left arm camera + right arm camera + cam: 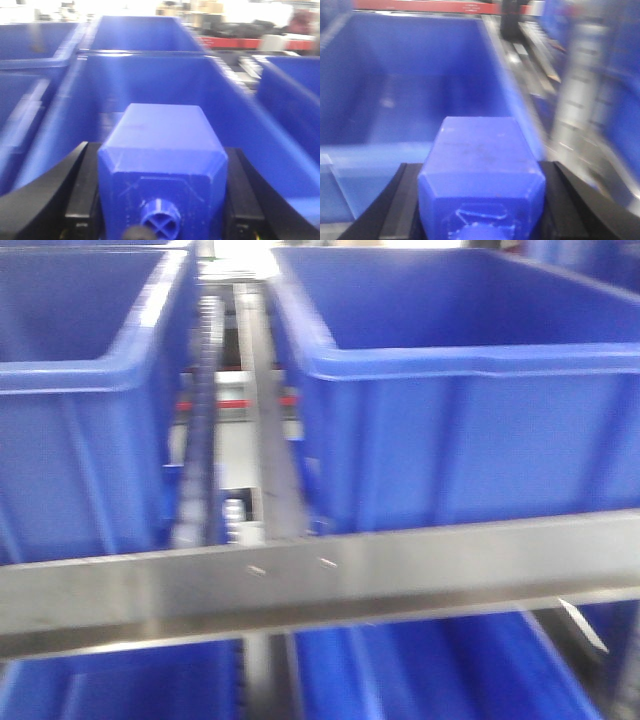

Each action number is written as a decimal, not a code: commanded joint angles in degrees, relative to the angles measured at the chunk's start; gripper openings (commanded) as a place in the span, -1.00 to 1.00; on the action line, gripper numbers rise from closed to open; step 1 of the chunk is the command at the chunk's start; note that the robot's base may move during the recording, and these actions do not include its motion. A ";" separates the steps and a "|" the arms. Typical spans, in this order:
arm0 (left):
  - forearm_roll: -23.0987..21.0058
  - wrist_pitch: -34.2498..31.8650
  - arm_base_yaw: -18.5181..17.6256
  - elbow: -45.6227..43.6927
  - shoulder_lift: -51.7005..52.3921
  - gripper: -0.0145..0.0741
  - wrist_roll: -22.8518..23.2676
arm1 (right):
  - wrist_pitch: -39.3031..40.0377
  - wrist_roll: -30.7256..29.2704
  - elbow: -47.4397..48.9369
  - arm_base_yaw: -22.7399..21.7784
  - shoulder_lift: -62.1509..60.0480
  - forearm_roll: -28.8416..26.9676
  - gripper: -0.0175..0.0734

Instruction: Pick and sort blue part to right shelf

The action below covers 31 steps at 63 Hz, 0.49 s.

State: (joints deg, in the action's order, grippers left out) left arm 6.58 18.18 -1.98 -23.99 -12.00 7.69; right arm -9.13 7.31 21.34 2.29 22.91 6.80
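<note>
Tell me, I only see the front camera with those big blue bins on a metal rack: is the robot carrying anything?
Observer: Yes. The left gripper is shut on a blue part.
Operator: And the other arm?
Observer: The right gripper also clamps a blue block.
Operator: Where is that one pointing?
Observer: Toward an open blue bin, whose visible floor looks bare.
</note>
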 commanded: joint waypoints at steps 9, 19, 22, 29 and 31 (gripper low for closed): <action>0.12 -5.41 0.06 -1.66 -0.42 -0.04 0.02 | 5.85 -0.29 1.65 -0.23 0.39 0.45 0.25; 0.12 -5.41 0.06 -1.66 -0.42 -0.04 0.02 | 5.85 -0.29 1.65 -0.23 0.39 0.45 0.25; 0.12 -5.41 0.06 -1.66 -0.42 -0.04 0.02 | 5.85 -0.29 1.65 -0.23 0.39 0.45 0.25; 0.12 -5.41 0.06 -1.66 -0.42 -0.04 0.02 | 5.85 -0.29 1.65 -0.23 0.39 0.45 0.25; 0.12 -5.41 0.06 -1.66 -0.42 -0.04 0.02 | 5.85 -0.29 1.65 -0.23 0.39 0.45 0.25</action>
State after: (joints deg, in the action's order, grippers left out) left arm 6.58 18.18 -1.98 -23.99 -12.00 7.69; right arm -9.13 7.31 21.34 2.29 22.91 6.80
